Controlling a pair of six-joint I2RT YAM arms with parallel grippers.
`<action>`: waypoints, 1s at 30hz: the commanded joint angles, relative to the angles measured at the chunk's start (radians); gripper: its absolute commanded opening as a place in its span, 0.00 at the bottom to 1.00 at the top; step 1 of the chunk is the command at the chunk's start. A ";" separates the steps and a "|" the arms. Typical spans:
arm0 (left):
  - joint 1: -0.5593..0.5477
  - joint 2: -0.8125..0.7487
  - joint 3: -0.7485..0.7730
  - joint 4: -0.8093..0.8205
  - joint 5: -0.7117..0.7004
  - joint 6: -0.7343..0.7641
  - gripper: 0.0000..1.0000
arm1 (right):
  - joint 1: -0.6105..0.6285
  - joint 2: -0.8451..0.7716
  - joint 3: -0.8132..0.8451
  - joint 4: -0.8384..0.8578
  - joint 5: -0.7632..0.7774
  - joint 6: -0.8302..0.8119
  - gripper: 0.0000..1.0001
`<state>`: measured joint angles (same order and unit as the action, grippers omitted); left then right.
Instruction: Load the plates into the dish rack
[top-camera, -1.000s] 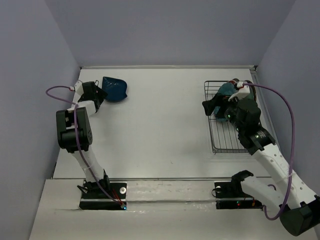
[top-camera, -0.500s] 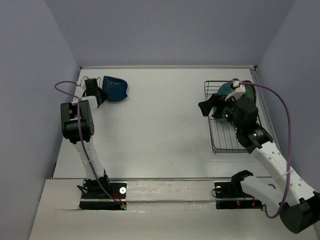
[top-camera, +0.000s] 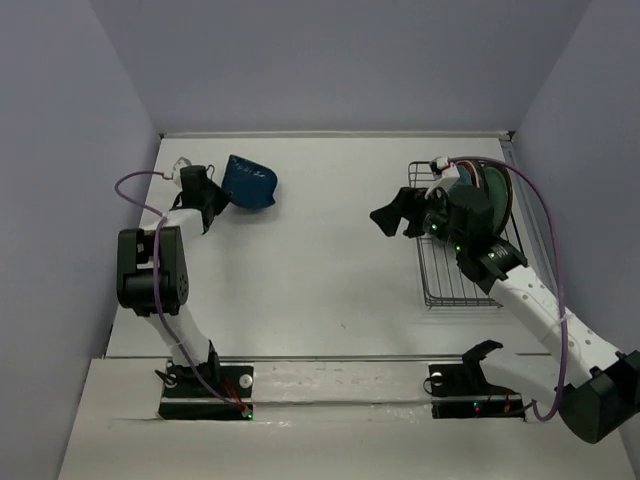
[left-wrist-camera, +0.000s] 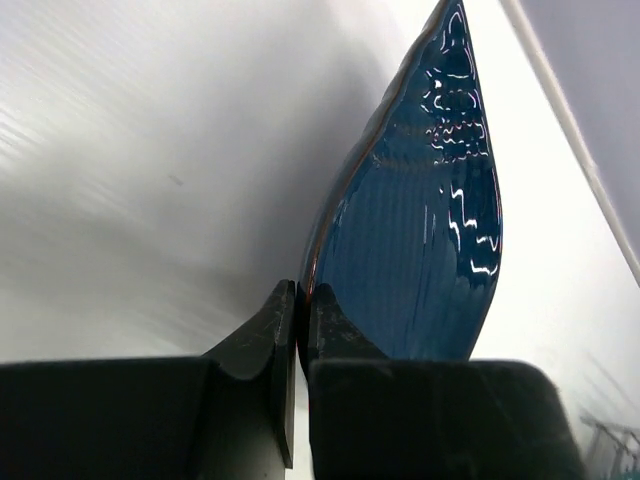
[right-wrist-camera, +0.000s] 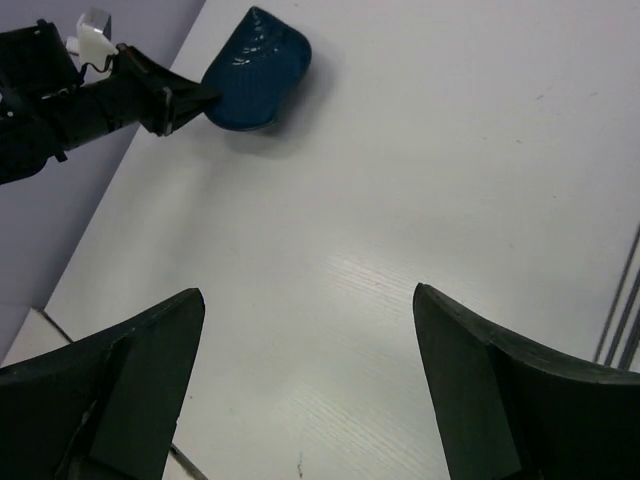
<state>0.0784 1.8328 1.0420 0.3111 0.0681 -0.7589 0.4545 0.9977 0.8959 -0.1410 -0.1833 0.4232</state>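
Dish rack (top-camera: 446, 286) holds teal plate (top-camera: 492, 193); L pincer (left-wrist-camera: 300, 300) grips navy plate (top-camera: 250, 183), R pincer (right-wrist-camera: 307, 295) wide

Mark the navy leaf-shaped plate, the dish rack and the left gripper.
navy leaf-shaped plate (top-camera: 250, 183), top view, glazed middle.
dish rack (top-camera: 452, 288), top view, bare near wires.
left gripper (left-wrist-camera: 297, 300), left wrist view, between its fingers' tips.

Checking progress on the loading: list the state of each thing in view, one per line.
navy plate, tilted, pinched at its rim.
left claw, shut on navy plate.
right claw, open, empty, beside rack.
rack, near slots unfilled.
racked plates, standing on edge at the far end of rack.
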 joint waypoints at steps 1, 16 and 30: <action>-0.174 -0.290 -0.060 0.158 0.064 -0.063 0.06 | 0.056 0.038 0.064 0.090 -0.048 0.032 0.91; -0.511 -0.771 -0.465 0.270 0.061 -0.134 0.06 | 0.099 0.199 0.123 0.064 0.119 0.061 1.00; -0.647 -0.905 -0.536 0.382 0.050 -0.192 0.06 | 0.099 0.253 0.000 0.242 -0.149 0.189 0.88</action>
<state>-0.5560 0.9749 0.5140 0.4503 0.1184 -0.8841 0.5457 1.2694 0.9287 -0.0170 -0.2596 0.5583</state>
